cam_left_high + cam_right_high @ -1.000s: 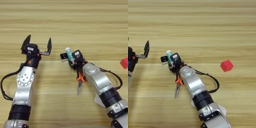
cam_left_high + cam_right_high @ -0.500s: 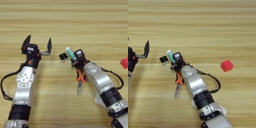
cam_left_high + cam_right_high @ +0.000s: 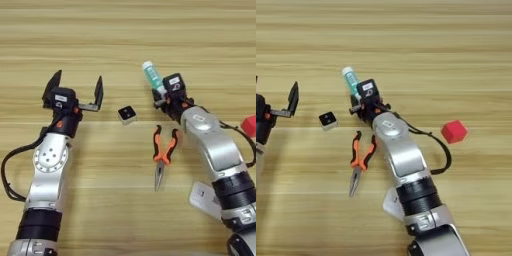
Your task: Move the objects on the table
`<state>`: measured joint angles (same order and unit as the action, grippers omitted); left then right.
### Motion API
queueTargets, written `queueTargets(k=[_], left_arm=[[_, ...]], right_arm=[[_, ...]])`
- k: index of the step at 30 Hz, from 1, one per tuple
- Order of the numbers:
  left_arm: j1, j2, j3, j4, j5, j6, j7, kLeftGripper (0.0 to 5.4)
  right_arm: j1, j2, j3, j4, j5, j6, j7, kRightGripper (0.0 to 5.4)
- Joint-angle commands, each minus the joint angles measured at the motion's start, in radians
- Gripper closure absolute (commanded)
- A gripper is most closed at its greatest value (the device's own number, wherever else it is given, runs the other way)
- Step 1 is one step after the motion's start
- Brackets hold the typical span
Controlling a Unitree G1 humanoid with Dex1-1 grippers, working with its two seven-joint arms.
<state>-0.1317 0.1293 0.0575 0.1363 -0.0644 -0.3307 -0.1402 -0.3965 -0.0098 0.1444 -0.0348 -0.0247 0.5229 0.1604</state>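
My right pincer [image 3: 162, 92] sits at the lower end of the glue stick [image 3: 151, 75], above the tabletop [image 3: 128, 30] around centre-right. The fingers, mostly behind the wrist block, hold the stick up. The stick is tilted, cap end pointing to 11 o'clock, and is white with a green label band. My read: I am mid-move on the glue stick. Next move calls for carrying it clear of the pliers without dragging.

My left pincer [image 3: 76, 90] hovers at the 9 o'clock side, fingers spread wide, holding nothing, idle.

Other objects: the tiny black-and-white cube [image 3: 127, 114] lies between the two pincers, apart from both. The orange-handled pliers [image 3: 163, 152] lie at 6 o'clock of the glue stick, handles spread, steel nose pointing to 6 o'clock, just beside my right forearm. The red cube [image 3: 454, 131] sits at 3 o'clock, well apart. A white flat bar [image 3: 204, 197] pokes out partly under my right forearm, mostly hidden.
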Motion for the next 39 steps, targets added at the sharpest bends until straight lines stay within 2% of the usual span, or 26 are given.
queueTargets(k=[1,8,10,17,23,29,34,39], left_arm=[[-0.007,0.003,0.002,0.012,0.007,-0.011,-0.001,0.00],[-0.004,0.005,0.003,0.010,0.005,-0.011,-0.003,0.00],[-0.004,0.006,0.004,0.009,0.005,-0.011,-0.004,0.00],[-0.005,0.005,0.004,0.011,0.004,-0.011,-0.005,0.00],[-0.008,0.005,0.005,0.013,0.004,-0.012,-0.006,0.00],[-0.010,0.008,0.008,0.015,0.003,-0.010,-0.009,0.00],[-0.015,0.010,0.009,0.019,0.002,-0.010,-0.010,0.00],[-0.021,0.012,0.009,0.024,0.002,-0.009,-0.012,0.00]], right_arm=[[-0.006,-0.050,-0.053,-0.076,0.036,0.033,0.035,3.70],[0.023,-0.154,-0.159,-0.190,0.140,0.058,0.131,3.70],[0.040,-0.200,-0.172,-0.224,0.148,0.033,0.163,3.70],[0.094,-0.331,-0.261,-0.322,0.214,0.036,0.253,3.70],[0.149,-0.436,-0.372,-0.343,0.310,0.011,0.359,3.70],[0.207,-0.524,-0.443,-0.356,0.392,0.023,0.451,3.70],[0.261,-0.609,-0.492,-0.348,0.418,0.027,0.506,3.70],[0.327,-0.679,-0.527,-0.302,0.418,-0.018,0.578,3.70]])
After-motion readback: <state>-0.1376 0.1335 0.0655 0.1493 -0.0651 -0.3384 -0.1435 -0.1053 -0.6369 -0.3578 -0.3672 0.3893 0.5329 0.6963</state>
